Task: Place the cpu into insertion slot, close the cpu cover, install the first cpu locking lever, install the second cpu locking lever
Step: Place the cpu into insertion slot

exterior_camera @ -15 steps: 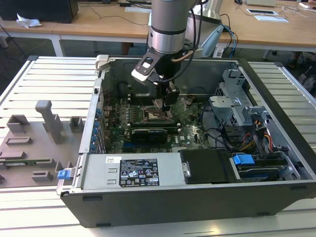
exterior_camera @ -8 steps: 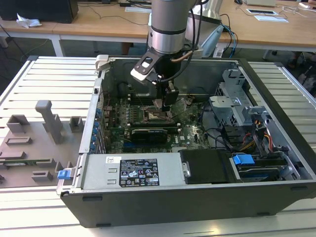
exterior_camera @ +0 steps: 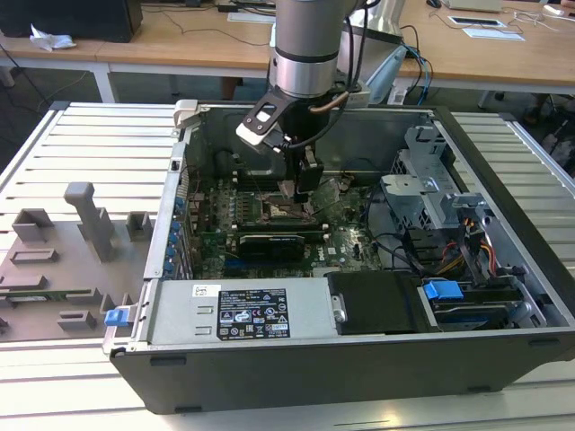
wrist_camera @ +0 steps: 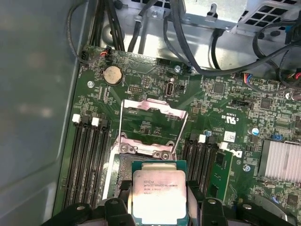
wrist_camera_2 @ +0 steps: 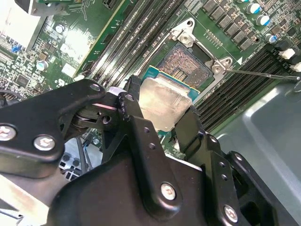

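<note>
Nothing's actually finished yet. The gripper (wrist_camera_2: pixel 160 105) is clamped on the cpu (wrist_camera_2: pixel 164 100) by two opposite edges and holds it just over the near edge of the insertion slot (wrist_camera_2: pixel 186 63). The slot's contact field shows bare beyond the chip in the second wrist view, so I'd say it isn't seated. In the first wrist view the cpu cover (wrist_camera: pixel 153 107) sits flipped open past the slot, so lowering the cpu in, closing the cover and hooking down the locking levers (wrist_camera_2: pixel 261 73) is all left to do.

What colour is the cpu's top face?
The cpu top is pale silver-grey with a green rim, clearest in the first wrist view.
</note>
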You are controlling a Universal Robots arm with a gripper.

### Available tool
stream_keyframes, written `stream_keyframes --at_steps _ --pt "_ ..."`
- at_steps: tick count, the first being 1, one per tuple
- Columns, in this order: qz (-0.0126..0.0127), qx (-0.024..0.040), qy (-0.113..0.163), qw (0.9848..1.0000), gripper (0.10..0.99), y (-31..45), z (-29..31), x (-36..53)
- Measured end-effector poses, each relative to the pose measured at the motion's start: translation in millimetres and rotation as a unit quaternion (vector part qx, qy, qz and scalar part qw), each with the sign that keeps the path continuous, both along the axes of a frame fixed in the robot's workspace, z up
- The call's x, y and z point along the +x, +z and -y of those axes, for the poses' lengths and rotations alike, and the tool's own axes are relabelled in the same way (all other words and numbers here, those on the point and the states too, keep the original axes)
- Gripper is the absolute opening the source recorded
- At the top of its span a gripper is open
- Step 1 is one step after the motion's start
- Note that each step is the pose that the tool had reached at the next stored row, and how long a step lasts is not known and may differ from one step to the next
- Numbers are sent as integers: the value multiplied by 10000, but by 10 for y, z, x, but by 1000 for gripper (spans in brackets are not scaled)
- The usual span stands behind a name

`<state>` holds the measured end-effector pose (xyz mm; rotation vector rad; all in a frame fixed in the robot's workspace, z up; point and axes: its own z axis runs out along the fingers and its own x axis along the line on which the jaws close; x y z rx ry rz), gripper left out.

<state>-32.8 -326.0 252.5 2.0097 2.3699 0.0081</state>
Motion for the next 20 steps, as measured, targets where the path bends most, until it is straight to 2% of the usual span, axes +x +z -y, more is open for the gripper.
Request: stream_keyframes --at_steps 2,4,5,16,17,19,20 --pt "0 -1 -50 10000 541 0 0 0" --pt "0 -57 -309 9995 541 0 0 0" --pt "0 -64 -375 9993 541 0 0 0" --pt "-1 -69 -483 9988 541 -1 0 -1" --pt "-1 -62 -523 9986 541 -1 0 -2" --pt "-6 16 -625 9980 541 -1 0 -5" --pt "-6 29 -673 9977 541 -1 0 -5"
